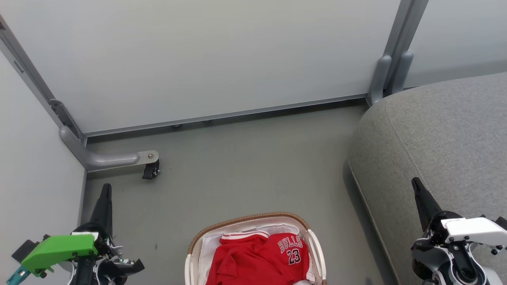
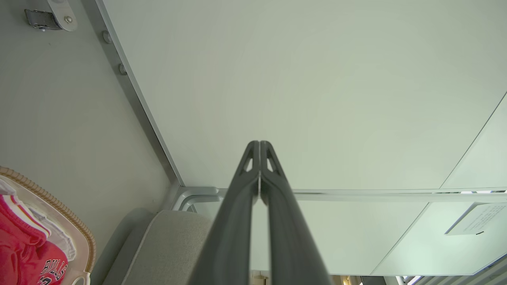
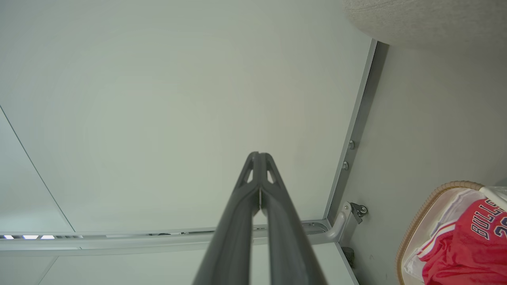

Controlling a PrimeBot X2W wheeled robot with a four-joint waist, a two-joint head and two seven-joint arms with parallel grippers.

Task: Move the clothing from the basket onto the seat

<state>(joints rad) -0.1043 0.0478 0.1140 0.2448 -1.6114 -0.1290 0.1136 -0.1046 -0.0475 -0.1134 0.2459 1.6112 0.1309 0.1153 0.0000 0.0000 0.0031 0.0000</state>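
Observation:
The white basket (image 1: 198, 242) with a brown woven rim sits on the floor at the bottom centre. Red clothing (image 1: 253, 261) with white trim lies inside it, the "BULLS 23" print facing up on the right. The basket (image 2: 85, 241) and clothing (image 2: 23, 253) also appear at the lower left of the left wrist view, and the basket (image 3: 416, 233) and clothing (image 3: 463, 245) at the lower right of the right wrist view. The grey seat (image 1: 443, 146) fills the right side. My left gripper (image 1: 106, 190) is shut and empty, left of the basket. My right gripper (image 1: 416, 184) is shut and empty, over the seat's front part.
A pale partition wall (image 1: 206, 55) stands behind the floor, with a metal foot and black caster (image 1: 150, 170) at the left. A second panel (image 1: 35, 174) closes the left side. Grey floor (image 1: 245, 166) lies between basket, wall and seat.

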